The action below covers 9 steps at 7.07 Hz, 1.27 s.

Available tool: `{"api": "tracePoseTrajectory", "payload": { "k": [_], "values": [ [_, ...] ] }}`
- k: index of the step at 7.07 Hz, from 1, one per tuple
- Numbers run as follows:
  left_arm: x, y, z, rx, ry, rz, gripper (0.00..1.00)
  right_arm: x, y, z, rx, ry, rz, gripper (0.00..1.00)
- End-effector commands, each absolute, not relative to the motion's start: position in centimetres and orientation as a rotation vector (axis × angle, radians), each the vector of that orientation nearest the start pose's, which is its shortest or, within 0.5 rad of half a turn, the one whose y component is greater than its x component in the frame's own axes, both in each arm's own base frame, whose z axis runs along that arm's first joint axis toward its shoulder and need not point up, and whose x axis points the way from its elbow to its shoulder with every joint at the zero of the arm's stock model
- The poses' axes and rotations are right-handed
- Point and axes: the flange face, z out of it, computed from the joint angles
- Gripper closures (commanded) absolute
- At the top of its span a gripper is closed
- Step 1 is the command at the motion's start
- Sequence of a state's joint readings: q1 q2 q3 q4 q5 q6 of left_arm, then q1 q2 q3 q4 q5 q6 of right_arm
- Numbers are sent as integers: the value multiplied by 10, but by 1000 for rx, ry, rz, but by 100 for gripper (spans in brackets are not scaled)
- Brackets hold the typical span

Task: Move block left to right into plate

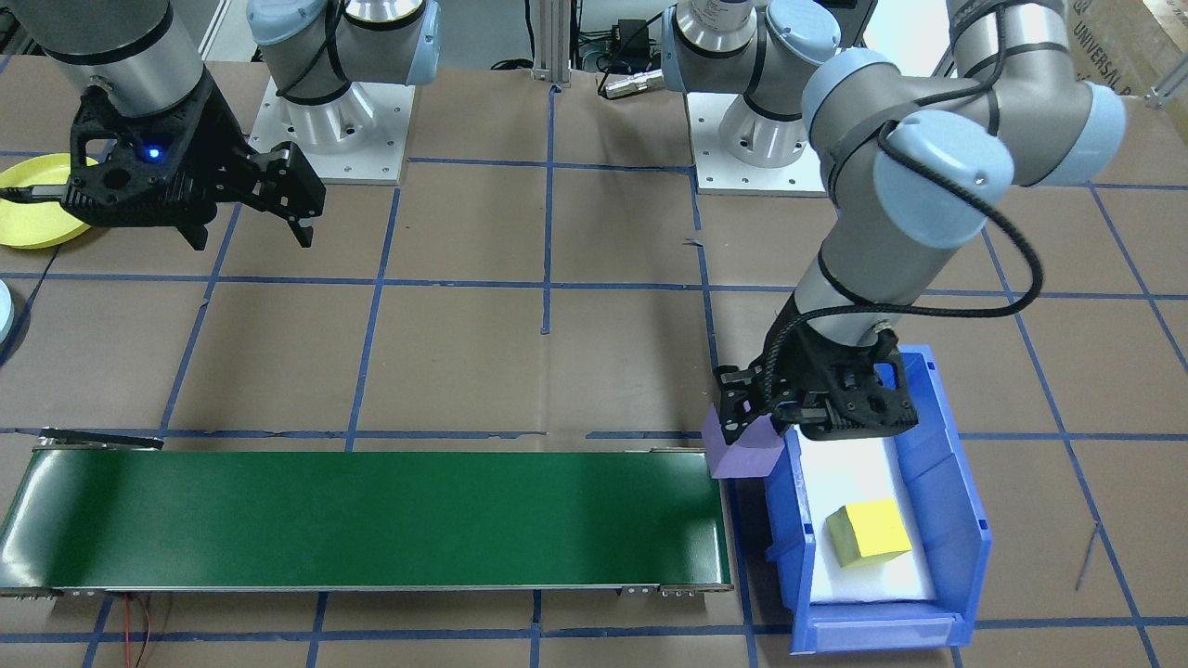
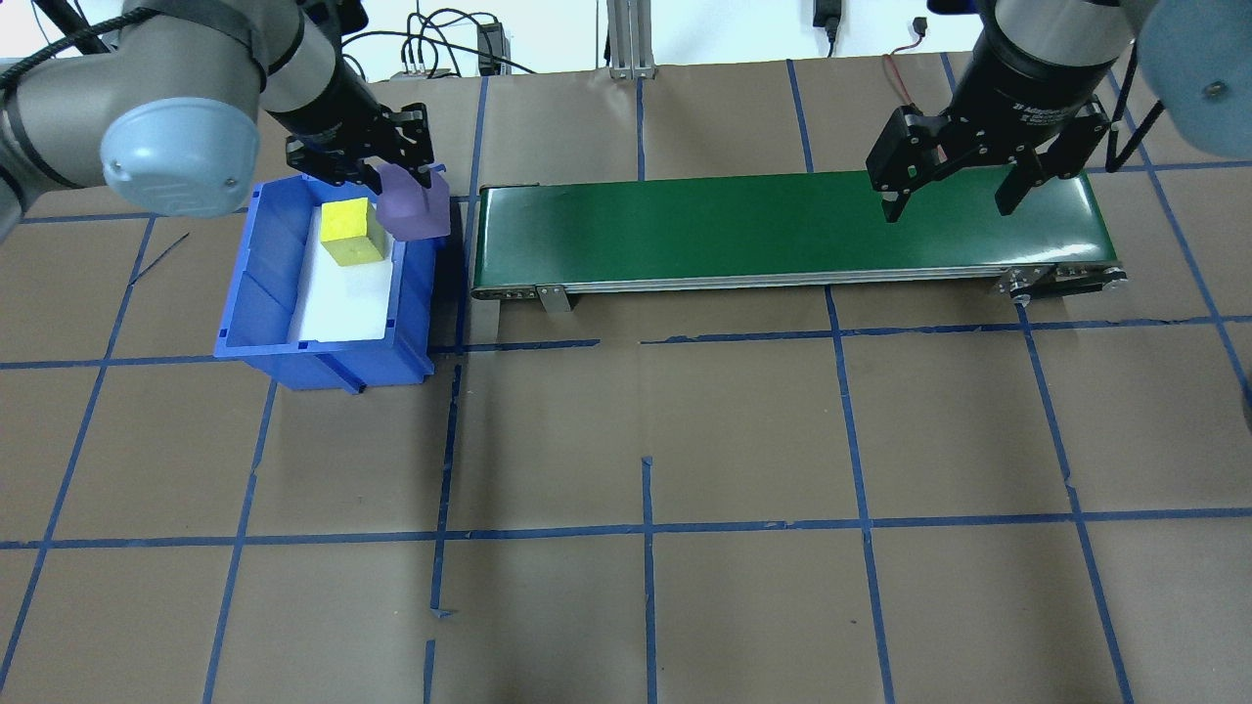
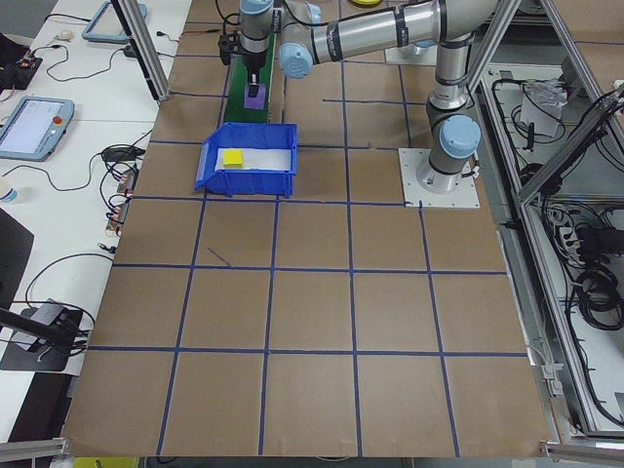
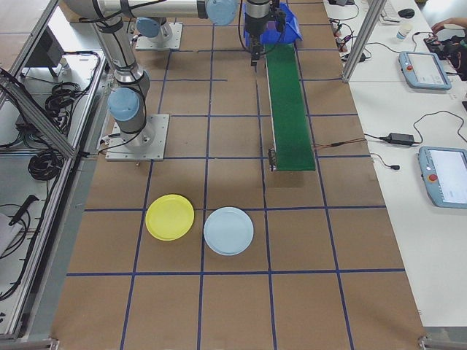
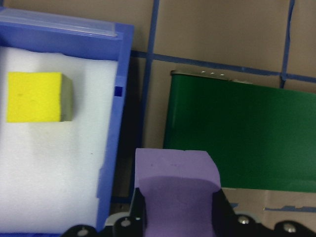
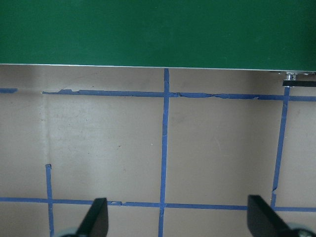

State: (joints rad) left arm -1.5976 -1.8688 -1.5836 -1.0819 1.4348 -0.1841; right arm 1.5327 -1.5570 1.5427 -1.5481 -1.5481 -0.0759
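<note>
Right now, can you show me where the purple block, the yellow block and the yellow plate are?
Purple block (image 2: 416, 210), overhead view, on its side face.
Yellow block (image 1: 870, 533), front-facing view, on its top face.
Yellow plate (image 4: 170, 217), right side view, on its flat middle.

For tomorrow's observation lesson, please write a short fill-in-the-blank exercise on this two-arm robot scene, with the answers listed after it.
1. The left gripper is shut on a soft foam cube whose colour is ____.
2. The yellow foam cube lies on white padding inside the blue plastic ____.
3. The right gripper hangs with its jaws ____ over the long green conveyor belt.
4. The round yellow plastic plate lies beside a round plate coloured light ____.

Answers: purple; bin; open; blue
</note>
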Motion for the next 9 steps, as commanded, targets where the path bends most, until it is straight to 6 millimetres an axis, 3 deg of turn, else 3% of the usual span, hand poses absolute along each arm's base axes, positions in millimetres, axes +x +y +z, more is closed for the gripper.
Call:
{"api": "tracePoseTrajectory", "payload": {
  "k": [1,2,3,4,6,7,9],
  "values": [
    [-194,-625,333,-264,3292,-300,68,116,-502,492,-60,3119,12,0],
    [-198,-627,323,-260,3311,-292,43,116,-502,492,-57,3119,12,0],
    [-198,-628,322,-257,3311,-292,25,116,-502,492,-60,3119,12,0],
    [-198,-629,319,-256,3308,-287,2,116,-502,492,-57,3119,12,0],
    [-193,-635,345,-139,3282,-414,0,116,-502,492,-57,3119,12,0],
    [-176,-643,360,-63,3220,-472,0,116,-502,492,-57,3119,12,0],
    [-81,-666,373,-8,3160,-528,0,115,-502,492,-60,3119,12,0]
  ]
}}
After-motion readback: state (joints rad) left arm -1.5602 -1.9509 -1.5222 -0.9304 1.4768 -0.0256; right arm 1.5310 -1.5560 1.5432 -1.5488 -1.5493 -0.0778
